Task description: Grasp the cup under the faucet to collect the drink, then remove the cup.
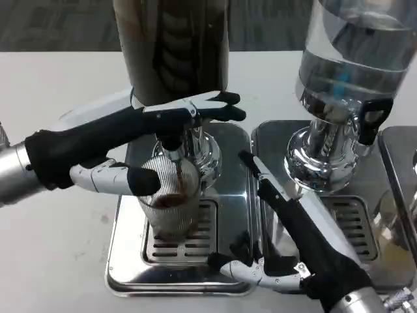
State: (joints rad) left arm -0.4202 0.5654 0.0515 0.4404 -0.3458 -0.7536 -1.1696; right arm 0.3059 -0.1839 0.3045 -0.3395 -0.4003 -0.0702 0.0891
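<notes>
Right hand (306,254) rests spread on the drip tray (124,274), holding nothing; my left hand (130,147) is open at the faucet and the cup's rim, filling underway; next, lift it clear

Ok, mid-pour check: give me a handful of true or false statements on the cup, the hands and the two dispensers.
1. The cup stands on the drip tray under the dark dispenser's faucet. True.
2. The cup is full to the brim. False: brown drink shows only partway up inside it.
3. The left hand is at the faucet and the cup, with fingers on the faucet and others against the cup's rim. True.
4. The right hand holds the cup. False: it lies open by the tray's right edge, apart from the cup.
5. The right-hand dispenser holds a dark drink. False: its liquid looks clear.
</notes>
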